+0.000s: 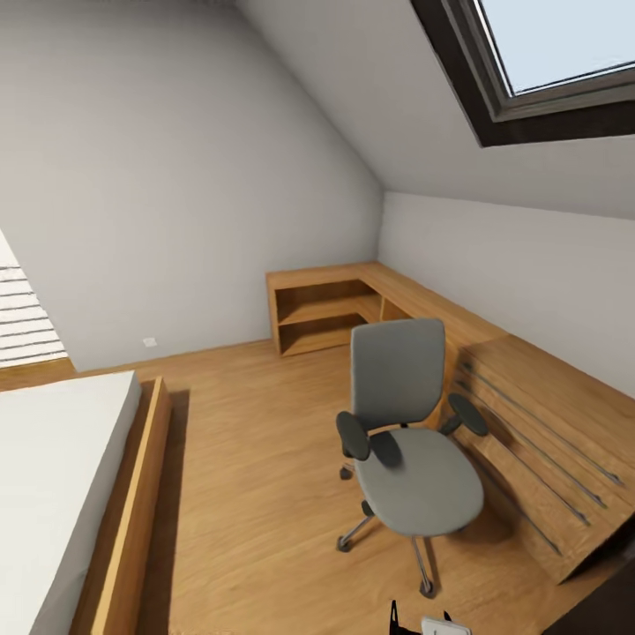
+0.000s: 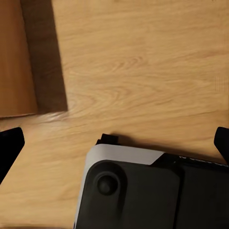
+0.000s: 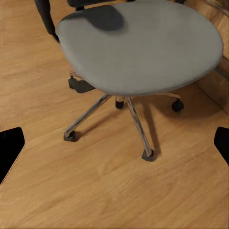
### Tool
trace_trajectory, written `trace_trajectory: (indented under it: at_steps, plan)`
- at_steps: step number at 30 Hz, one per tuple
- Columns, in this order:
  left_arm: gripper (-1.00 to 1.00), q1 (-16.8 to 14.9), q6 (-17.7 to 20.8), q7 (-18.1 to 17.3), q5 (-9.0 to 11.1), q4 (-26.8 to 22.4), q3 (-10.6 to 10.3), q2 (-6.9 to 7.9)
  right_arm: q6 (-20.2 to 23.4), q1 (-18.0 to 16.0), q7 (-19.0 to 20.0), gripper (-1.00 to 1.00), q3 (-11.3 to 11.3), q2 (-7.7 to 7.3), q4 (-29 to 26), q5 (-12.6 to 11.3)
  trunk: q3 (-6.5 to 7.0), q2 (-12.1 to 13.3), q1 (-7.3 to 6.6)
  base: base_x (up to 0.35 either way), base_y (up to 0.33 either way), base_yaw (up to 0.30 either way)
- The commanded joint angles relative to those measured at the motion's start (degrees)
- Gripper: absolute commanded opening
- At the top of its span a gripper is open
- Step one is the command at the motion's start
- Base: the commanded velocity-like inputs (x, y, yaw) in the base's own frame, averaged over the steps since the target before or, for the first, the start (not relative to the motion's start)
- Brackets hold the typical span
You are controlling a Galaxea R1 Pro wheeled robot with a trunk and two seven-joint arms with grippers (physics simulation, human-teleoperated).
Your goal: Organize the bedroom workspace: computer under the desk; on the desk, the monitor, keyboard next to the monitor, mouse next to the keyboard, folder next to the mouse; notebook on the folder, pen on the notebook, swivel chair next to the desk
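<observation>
Facing into an attic bedroom, the robot is looking down at the swivel chair (image 1: 407,432), which is standing on the wood floor (image 1: 247,459) just beside a light-wood chest with bar handles (image 1: 547,459) and in front of a low wooden shelf unit (image 1: 326,309) running along the far wall. Its grey seat is lying bare, with no blue folder resting on it from this angle, and the black desk, monitor, keyboard and other items are not among what these pictures are taking in, so the robot is probably surveying the room or travelling rather than handling anything. A bed (image 1: 62,494) with a wooden frame is sitting at the left, under a sloped ceiling with a skylight (image 1: 547,62). The right gripper (image 3: 114,143) is hanging low with its dark fingertips spread wide apart and nothing between them, aimed at the chair's chrome star base (image 3: 125,112), likely because the arm is simply being carried at rest. The left gripper (image 2: 114,143) is likewise spread and empty, pointing down over the floor and part of the robot's own dark base (image 2: 143,191), tucked close for driving.
</observation>
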Motion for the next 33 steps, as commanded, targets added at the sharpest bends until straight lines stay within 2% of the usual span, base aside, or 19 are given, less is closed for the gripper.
trace_trajectory:
  at_steps: [1, 24, 27, 29, 33]
  plan:
    - [1.00, -0.1, -0.2, 0.4, 0.4, 0.0, -0.5, 0.05, -0.1, 0.0, -0.5, 1.00, 0.5, -0.01, 0.0, -0.1, -0.06, -0.1, 0.02, 0.003, 0.000, 0.265]
    - [1.00, -0.1, -0.3, 0.4, 0.4, 0.0, -0.6, 0.05, 0.0, -0.1, -0.5, 1.00, 0.5, 0.06, 0.0, 0.0, 1.10, -0.1, 0.02, 0.000, 0.000, 0.241]
    - [1.00, -0.1, -0.3, 0.4, 0.4, 0.0, -0.6, 0.05, 0.0, 0.0, -0.5, 1.00, 0.5, 0.03, 0.0, 0.6, 1.31, -0.1, 0.02, 0.000, 0.000, 0.191]
    - [1.00, -0.1, -0.3, 0.4, 0.4, 0.0, -0.7, 0.05, 0.1, 0.0, -0.5, 1.00, 0.5, 0.02, 0.0, 1.9, 1.46, -0.1, 0.02, 0.027, 0.000, 0.178]
    - [1.00, -0.1, -0.3, 0.4, 0.3, 0.0, -0.7, 0.05, 0.1, -0.1, -0.5, 1.00, 0.5, 0.00, 0.0, 2.2, 1.75, -0.1, 0.02, 0.153, 0.000, 0.173]
